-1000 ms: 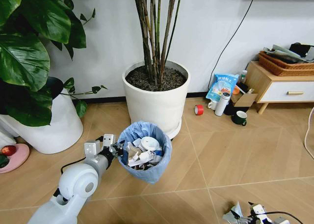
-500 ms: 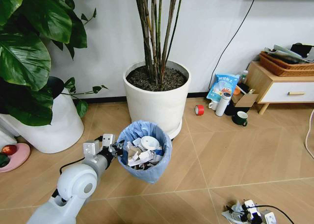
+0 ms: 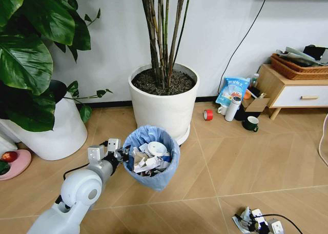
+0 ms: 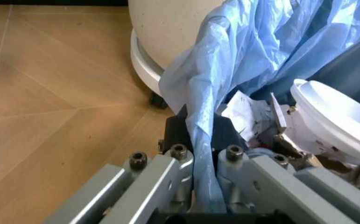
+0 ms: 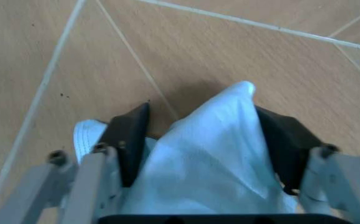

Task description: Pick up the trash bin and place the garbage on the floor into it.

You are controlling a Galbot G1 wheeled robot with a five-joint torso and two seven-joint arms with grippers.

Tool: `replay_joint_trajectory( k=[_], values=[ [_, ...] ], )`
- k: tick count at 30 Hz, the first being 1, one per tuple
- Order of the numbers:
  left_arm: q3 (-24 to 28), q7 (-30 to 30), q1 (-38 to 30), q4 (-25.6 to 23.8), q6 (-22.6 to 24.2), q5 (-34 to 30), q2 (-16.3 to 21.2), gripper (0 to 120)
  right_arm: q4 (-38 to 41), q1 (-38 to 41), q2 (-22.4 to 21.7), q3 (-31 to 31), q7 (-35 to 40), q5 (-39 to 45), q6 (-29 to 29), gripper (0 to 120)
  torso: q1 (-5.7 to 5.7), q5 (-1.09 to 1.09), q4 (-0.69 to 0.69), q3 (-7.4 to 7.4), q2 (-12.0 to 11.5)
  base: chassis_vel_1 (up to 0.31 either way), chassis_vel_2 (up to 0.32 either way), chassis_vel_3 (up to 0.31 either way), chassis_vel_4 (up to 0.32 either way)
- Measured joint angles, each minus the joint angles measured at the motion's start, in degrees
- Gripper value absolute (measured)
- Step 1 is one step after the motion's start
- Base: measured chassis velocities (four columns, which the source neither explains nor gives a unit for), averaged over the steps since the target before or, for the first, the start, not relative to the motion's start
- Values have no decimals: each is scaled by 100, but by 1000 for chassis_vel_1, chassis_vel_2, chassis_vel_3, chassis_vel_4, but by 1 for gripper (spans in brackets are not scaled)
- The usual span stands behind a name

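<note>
Jaws of left gripper (image 4: 203, 154) clamped on near-left rim of trash bin (image 3: 151, 157), pinching light-blue liner; bin hangs just before white planter (image 3: 163, 103), already heaped with litter. Right gripper (image 5: 201, 135) low over floor (image 3: 256, 162) at near right, jaws closing around crumpled white paper (image 5: 211, 158). Paper light, soft, crushes easily; grip mid-bulk. Liner slippery, so rim hold may slide.

White planter (image 3: 163, 106) behind; red tape roll (image 3: 207, 114), dark mug (image 3: 250, 123) near cabinet (image 3: 287, 93).
</note>
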Motion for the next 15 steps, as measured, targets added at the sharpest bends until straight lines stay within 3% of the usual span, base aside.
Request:
replay_joint_trajectory(
  k=[4,13,15],
  values=[
    [0,-1,-24,6,0,-6,-2,0,-22,6,8,-12,-16,-15,1,48,0,4,0,0,0,0,0,0,0],
    [1,-12,-32,11,0,-9,-22,0,-28,5,14,-2,-27,-27,0,9,0,11,2,0,0,0,0,0,0],
    [1,-13,-36,11,0,-9,-24,0,-26,5,14,2,-18,-29,-2,8,0,10,2,1,0,0,0,0,0]
  ],
)
